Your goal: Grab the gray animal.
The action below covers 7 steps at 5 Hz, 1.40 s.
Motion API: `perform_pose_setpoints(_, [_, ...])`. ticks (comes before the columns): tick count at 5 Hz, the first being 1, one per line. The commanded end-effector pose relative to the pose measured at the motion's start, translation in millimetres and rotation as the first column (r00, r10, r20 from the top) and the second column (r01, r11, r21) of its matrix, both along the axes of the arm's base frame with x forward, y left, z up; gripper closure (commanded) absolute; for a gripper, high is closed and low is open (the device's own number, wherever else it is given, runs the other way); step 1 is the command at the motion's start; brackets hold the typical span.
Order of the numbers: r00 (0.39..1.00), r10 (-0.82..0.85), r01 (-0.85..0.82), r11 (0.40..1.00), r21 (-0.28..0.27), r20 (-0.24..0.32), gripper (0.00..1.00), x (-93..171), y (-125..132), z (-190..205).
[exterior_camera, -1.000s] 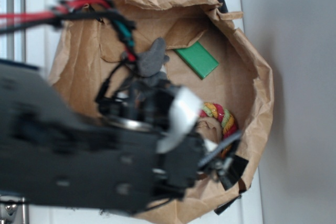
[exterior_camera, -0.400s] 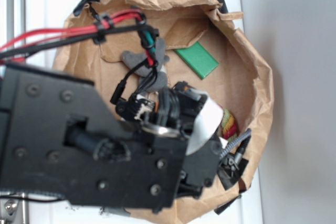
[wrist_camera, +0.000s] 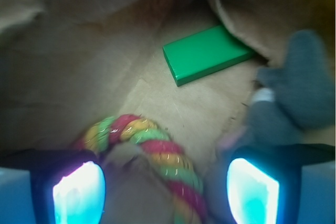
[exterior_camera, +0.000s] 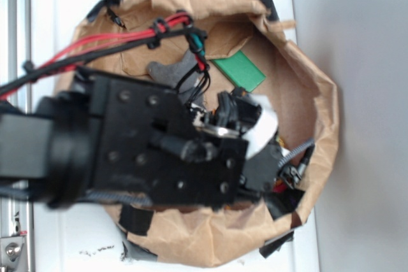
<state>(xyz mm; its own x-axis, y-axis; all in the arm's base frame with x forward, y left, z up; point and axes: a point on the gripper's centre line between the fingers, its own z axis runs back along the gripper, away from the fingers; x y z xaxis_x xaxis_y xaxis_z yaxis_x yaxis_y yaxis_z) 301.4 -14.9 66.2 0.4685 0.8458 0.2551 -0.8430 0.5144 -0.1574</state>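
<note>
Inside the brown paper bag (wrist_camera: 63, 51), wrist view, left to right: the gripper (wrist_camera: 165, 187) hangs with its 2 lit fingertips (wrist_camera: 79, 192) spread apart, released, grasping nothing. Between them lies the striped rope ring (wrist_camera: 152, 150), curving off the lower edge. Beyond it, a green flat block (wrist_camera: 207, 53) rests on the bag floor. At far right sits the gray animal (wrist_camera: 299, 98), just above the right fingertip; contact cannot be determined. Exterior view: the gray animal (exterior_camera: 171, 71) shows partly, behind red and black cables (exterior_camera: 95, 46).
</note>
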Motion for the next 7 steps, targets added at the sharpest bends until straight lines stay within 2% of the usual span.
perform_pose_setpoints(1, [0.998, 0.026, -0.027, 0.999, 0.028, 0.058, 0.0, 7, 26, -15])
perform_pose_setpoints(2, [0.998, 0.03, -0.032, 0.999, 0.039, 0.062, 0.0, 1, 28, -27])
perform_pose_setpoints(3, [0.995, 0.074, -0.077, 0.996, 0.05, 0.069, 1.0, 1, 28, -36])
perform_pose_setpoints(5, [0.992, 0.098, -0.102, 0.993, 0.055, 0.073, 1.0, 11, 15, -27])
perform_pose_setpoints(6, [0.997, 0.074, -0.075, 0.997, 0.034, 0.033, 0.05, 7, 18, -4])
perform_pose_setpoints(7, [0.999, 0.042, -0.042, 0.999, -0.01, 0.009, 0.0, -5, 25, 27])
